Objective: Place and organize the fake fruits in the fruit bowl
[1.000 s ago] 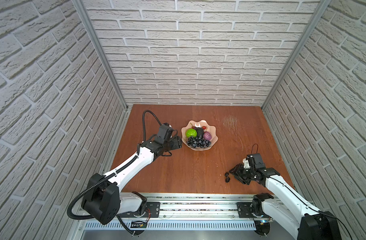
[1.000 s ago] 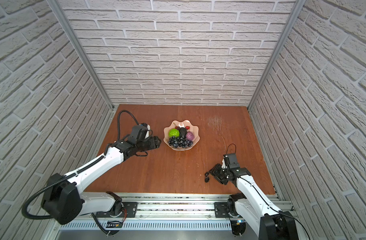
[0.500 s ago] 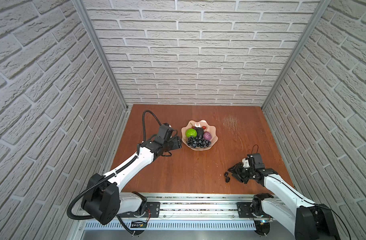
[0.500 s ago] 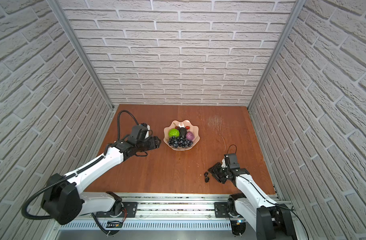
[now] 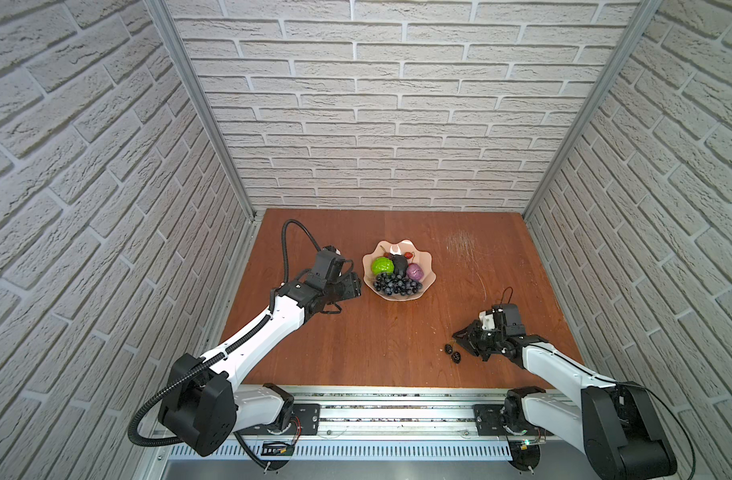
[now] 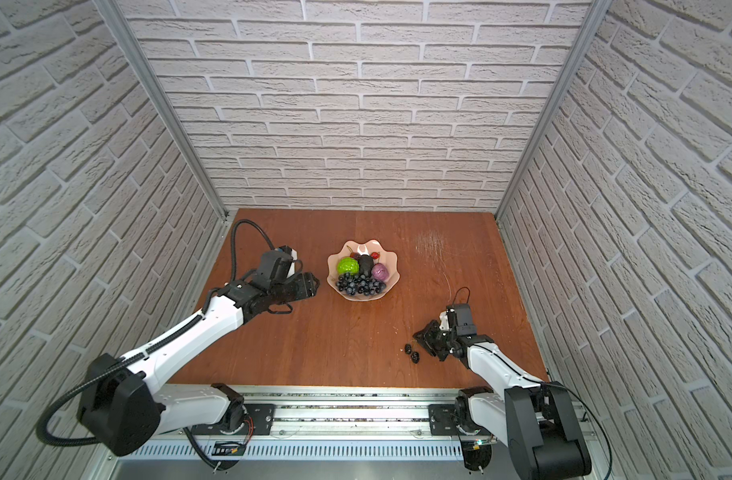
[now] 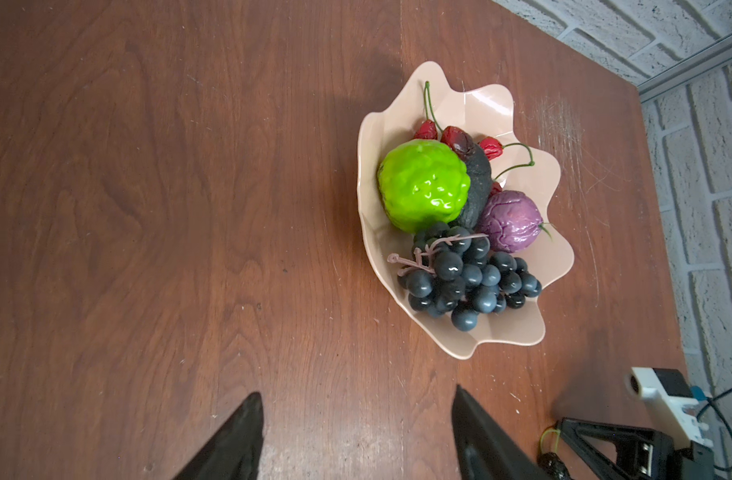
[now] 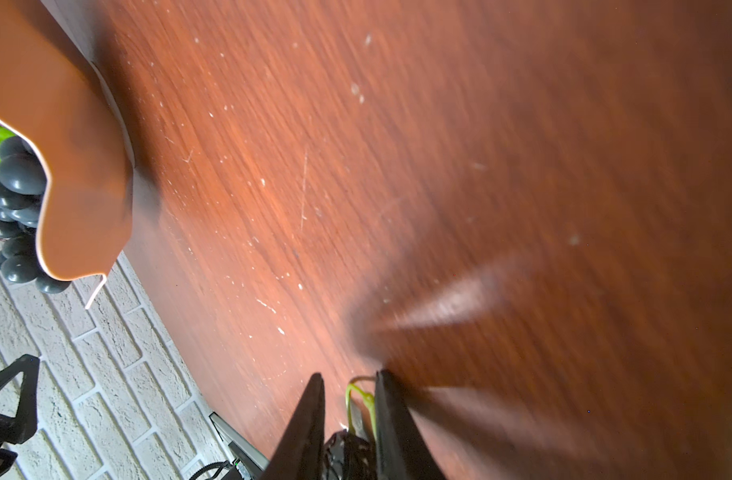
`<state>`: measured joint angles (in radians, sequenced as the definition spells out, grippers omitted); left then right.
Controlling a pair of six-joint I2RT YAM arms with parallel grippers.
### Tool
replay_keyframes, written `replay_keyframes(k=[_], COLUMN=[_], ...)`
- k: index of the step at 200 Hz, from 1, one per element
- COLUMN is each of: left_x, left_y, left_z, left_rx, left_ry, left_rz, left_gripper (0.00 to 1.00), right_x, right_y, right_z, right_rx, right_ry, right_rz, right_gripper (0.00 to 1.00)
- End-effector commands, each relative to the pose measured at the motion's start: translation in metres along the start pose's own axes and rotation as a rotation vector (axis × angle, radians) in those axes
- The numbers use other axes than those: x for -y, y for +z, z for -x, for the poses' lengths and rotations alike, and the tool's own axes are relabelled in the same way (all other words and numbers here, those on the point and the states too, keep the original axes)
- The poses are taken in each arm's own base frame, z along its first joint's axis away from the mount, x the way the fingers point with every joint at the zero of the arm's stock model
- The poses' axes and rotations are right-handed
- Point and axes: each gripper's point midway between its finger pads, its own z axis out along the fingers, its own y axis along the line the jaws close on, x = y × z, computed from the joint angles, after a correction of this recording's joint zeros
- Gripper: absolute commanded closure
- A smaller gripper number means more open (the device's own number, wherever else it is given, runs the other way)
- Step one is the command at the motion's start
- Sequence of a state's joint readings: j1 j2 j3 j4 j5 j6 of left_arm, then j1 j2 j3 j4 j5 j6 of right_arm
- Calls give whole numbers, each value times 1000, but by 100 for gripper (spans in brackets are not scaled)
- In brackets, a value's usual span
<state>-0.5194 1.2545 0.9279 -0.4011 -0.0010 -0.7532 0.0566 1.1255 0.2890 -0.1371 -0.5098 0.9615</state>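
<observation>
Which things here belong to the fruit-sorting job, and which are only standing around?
Job: bowl; in it, green ball, avocado, purple fruit, grapes, small red fruits; cherries, not yet in it.
Just there: table, brick walls, rail.

Both top views high, front, looking down over whole table (image 5: 397,332). Wrist views close; both catch fruit bowl (image 7: 501,332).

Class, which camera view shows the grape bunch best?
Left wrist view: the grape bunch is large and sharp, stem visible. Both top views show it small; the right wrist view catches only a few grapes.
</observation>
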Motion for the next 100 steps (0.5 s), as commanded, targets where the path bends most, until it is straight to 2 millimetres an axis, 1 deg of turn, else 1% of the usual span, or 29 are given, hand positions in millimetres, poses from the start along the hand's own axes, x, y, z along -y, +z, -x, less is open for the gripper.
replay_keyframes(k=[1, 21, 39, 58, 84, 100], left_x=[4, 4, 4, 5, 6, 6], left_y=[-11, -10, -9, -8, -7, -6], left_z=[14, 14, 14, 14, 15, 14], left_rx=[51, 48, 47, 47, 49, 43], left_ry=[6, 6, 6, 4, 3, 3], left_rz=[-8, -6, -6, -10, -13, -10], left_gripper=[29, 29, 29, 29, 29, 29], right_x=[21, 27, 29, 31, 34, 30], right_y=[2, 0, -3, -4, -1, 4], right_z=[-10, -16, -20, -23, -24, -23], right_rx=[-33, -48, -63, -75, -85, -102], right_ry=[8, -3, -25, -27, -25, -28], right_rz=[-73, -88, -98, -106, -107, -93], right_gripper=[76, 75, 71, 71, 70, 71])
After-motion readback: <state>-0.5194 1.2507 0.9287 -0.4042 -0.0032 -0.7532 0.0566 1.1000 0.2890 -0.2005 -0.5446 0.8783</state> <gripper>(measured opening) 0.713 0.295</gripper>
